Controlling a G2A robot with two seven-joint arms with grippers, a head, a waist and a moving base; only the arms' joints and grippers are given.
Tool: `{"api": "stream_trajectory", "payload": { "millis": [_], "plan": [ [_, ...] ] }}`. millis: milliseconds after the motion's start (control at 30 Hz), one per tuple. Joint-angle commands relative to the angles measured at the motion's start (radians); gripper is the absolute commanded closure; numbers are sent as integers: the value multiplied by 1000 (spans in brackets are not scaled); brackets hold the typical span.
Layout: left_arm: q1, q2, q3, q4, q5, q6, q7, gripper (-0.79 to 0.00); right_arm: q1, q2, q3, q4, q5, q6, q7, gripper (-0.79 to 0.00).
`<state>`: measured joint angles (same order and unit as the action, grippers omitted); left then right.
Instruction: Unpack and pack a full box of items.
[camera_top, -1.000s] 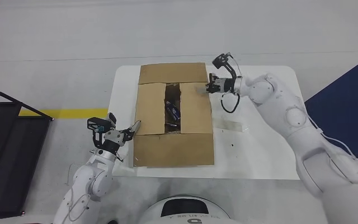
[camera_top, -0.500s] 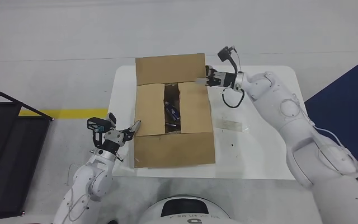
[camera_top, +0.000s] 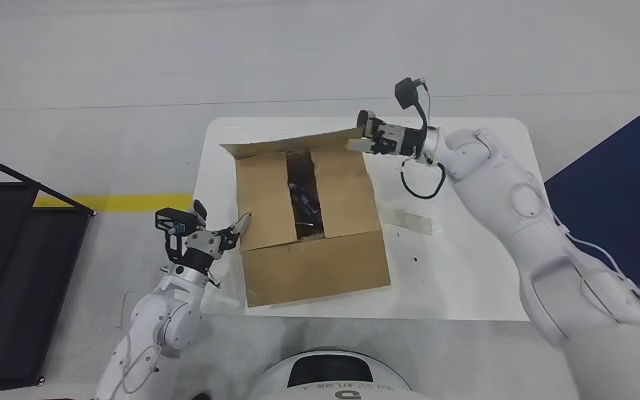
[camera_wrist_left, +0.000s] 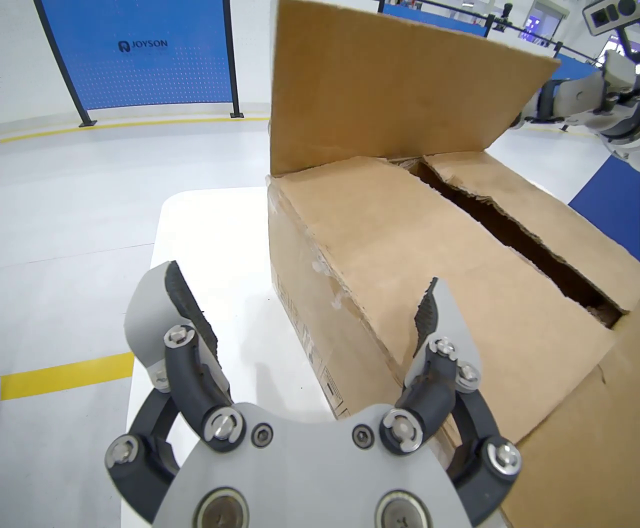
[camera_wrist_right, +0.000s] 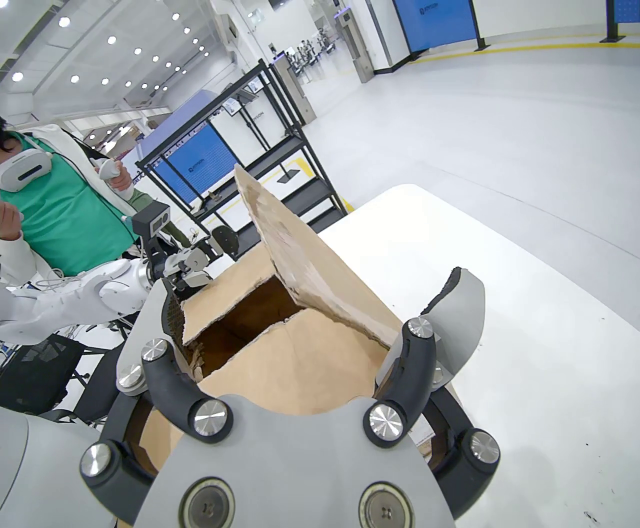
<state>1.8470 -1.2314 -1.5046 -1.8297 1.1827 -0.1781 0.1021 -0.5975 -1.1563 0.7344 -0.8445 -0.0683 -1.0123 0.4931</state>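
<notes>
A brown cardboard box (camera_top: 340, 200) stands on the white table (camera_top: 450, 270). Its two long top flaps lie nearly shut, with a gap (camera_top: 305, 200) showing dark items inside. The far flap (camera_top: 290, 146) is raised and stands almost upright (camera_wrist_left: 390, 90). My right gripper (camera_top: 362, 135) is open at that flap's right corner; in the right wrist view the flap's edge (camera_wrist_right: 300, 265) runs between its spread fingers (camera_wrist_right: 315, 285). My left gripper (camera_top: 238, 226) is open beside the box's left wall (camera_wrist_left: 450, 280), its tips (camera_wrist_left: 302, 274) level with the top edge and holding nothing.
A clear flat plastic piece (camera_top: 412, 221) lies on the table right of the box. A black rack (camera_top: 30, 250) stands off the table's left side. Bare table shows right of and in front of the box.
The far flap has swung from lying flat outward to standing up. My right gripper rose with its corner, and the box turned slightly. The left arm has kept still.
</notes>
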Motion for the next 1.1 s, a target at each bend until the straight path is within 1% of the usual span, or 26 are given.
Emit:
{"api": "stream_trajectory", "payload": {
  "millis": [0,167,233,300,400,500,567,633,733,800,967,1067],
  "plan": [
    [1,0,0,-1,0,0,1,-785,-14,14,16,-36,8,0,17,-785],
    [3,0,-3,-3,-2,0,-2,-785,-34,43,28,-113,-44,0,76,-785],
    [6,2,-8,0,-1,-7,-9,-785,-32,49,10,-122,-55,0,128,-785],
    [9,4,-26,5,0,-17,-11,-785,-20,52,-9,-118,-64,0,170,-785],
    [20,9,-68,13,-23,-49,-8,-785,-7,51,-37,-122,-77,0,187,-785],
    [35,15,-113,17,-73,-126,-6,-785,4,51,-57,-119,-92,0,178,-785],
    [49,22,-142,15,-75,-202,-7,-785,10,51,-68,-115,-100,0,165,-785],
    [65,29,-174,16,-36,-266,2,-785,16,52,-77,-110,-104,0,152,-785],
    [86,36,-209,34,-9,-322,30,-785,23,54,-91,-102,-105,0,135,-785],
    [96,43,-227,46,44,-371,40,-785,28,56,-101,-99,-108,0,128,-785],
    [128,54,-250,65,151,-458,96,-785,35,58,-128,-96,-108,0,113,-785],
    [134,60,-234,57,217,-506,108,-785,41,59,-145,-94,-109,0,107,-785]
  ]
}}
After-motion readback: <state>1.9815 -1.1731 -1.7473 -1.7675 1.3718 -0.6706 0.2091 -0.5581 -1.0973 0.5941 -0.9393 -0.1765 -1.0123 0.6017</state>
